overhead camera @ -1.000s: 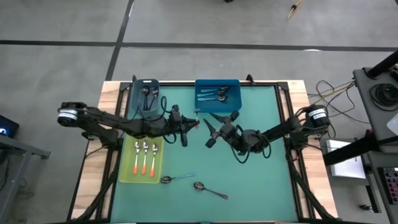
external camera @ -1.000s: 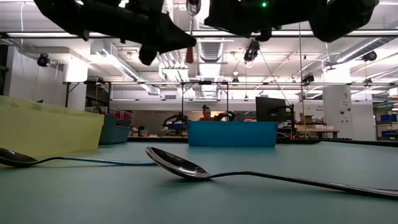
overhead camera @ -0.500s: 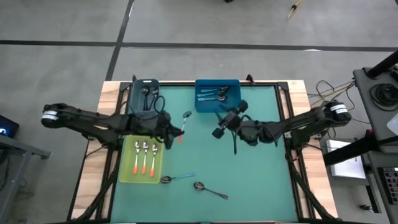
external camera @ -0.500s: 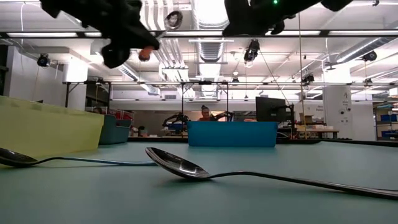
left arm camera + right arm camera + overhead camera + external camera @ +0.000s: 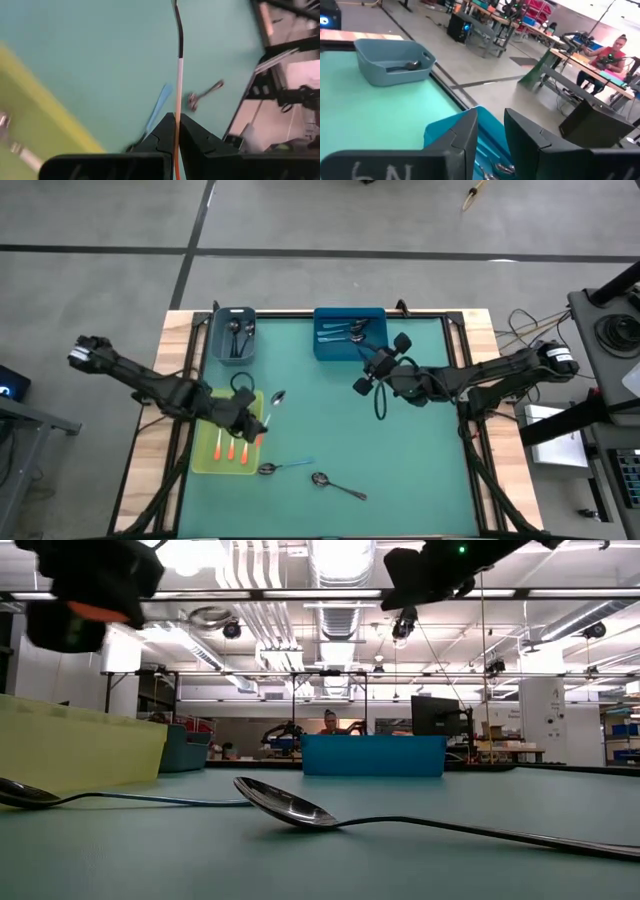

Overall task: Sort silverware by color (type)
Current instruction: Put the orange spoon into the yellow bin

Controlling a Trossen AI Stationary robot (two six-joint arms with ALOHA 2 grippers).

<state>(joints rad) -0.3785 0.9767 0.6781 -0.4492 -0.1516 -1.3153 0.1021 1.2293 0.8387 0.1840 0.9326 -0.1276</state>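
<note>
So, left pincer (image 5: 257,423): clamped on an orange-handled spoon (image 5: 270,408), yellow tray (image 5: 207,462) right beneath
right pincer (image 5: 380,365): parted, grasping nothing, blue bin (image 5: 349,314) just beside

My left gripper (image 5: 258,423) hangs low at the left of the table, its fingers (image 5: 167,131) pinched tight together. My right gripper (image 5: 381,364) reaches in from the right, raised, jaws slightly parted.

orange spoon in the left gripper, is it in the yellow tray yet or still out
Still out. The left gripper is shut on the orange spoon, held above the yellow tray's right edge, bowl over the mat.
</note>
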